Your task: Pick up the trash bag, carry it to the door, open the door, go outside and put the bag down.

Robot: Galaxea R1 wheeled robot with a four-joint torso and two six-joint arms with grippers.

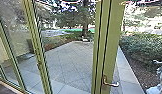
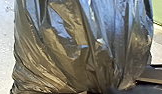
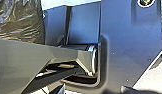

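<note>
Honestly, I can't tell whether my left or right jaws are open, closed or gripping. The dark, shiny trash bag (image 2: 79,52) is large in my left wrist view, its plastic drawn into tight folds — and part of it shows in my right wrist view too. Ahead, the green-framed door (image 1: 112,42) bears a metal handle (image 1: 111,84), with paving (image 1: 69,57), a tree trunk (image 1: 85,22) and bushes (image 1: 142,47) outdoors.
</note>
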